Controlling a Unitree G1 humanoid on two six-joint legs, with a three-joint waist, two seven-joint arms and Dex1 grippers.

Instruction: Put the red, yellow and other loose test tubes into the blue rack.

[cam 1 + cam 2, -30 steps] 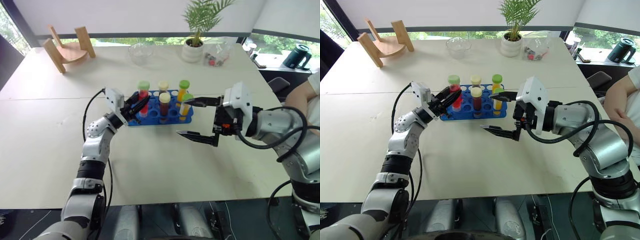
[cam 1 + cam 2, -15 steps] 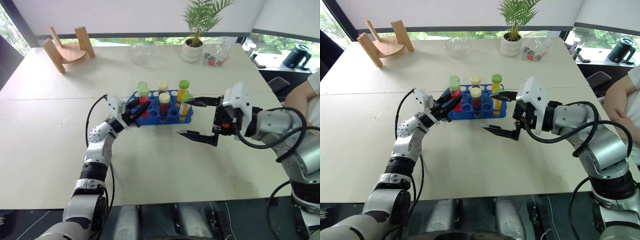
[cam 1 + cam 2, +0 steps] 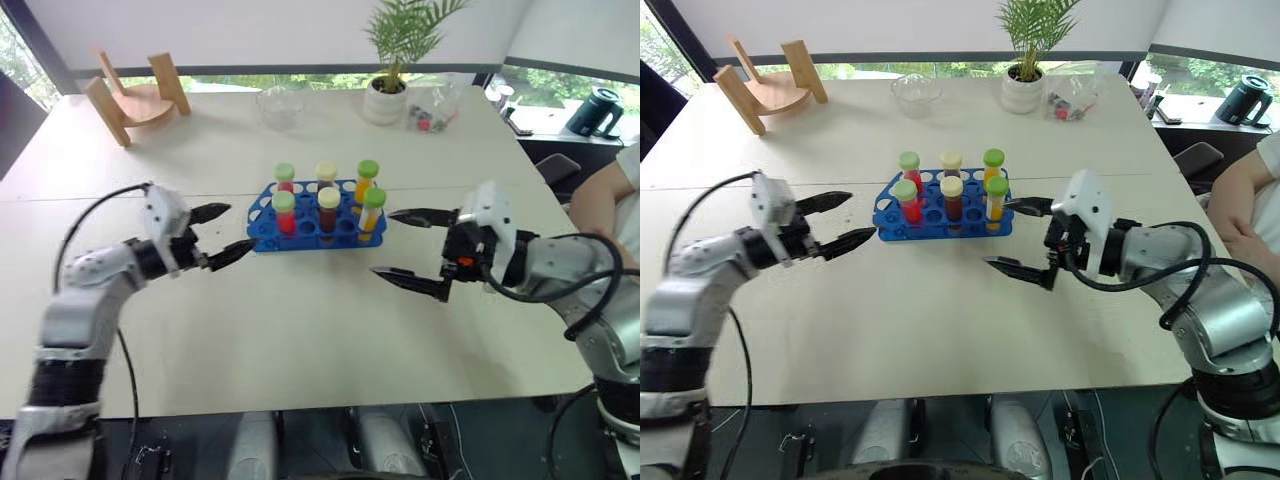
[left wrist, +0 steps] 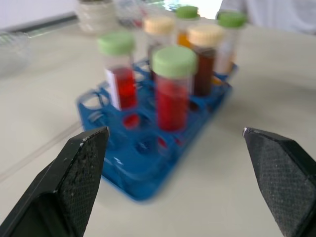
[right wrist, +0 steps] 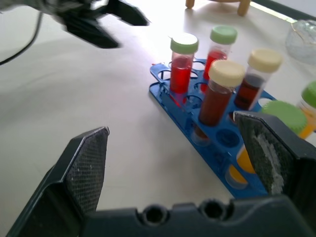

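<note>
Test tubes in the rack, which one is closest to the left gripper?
The front red tube with the green cap, in the near row at the rack's left end. The other red tube stands behind it.

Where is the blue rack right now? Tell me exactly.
In the left eye view, the blue rack stands near the middle of the table holding six tubes, between the left pincer and the right pincer.

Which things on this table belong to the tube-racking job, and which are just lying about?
Job:
- blue rack
- six test tubes standing in it
- left end effector, open
- right end effector, open

Lying about:
- potted plant
- glass bowl
- wooden stand
</note>
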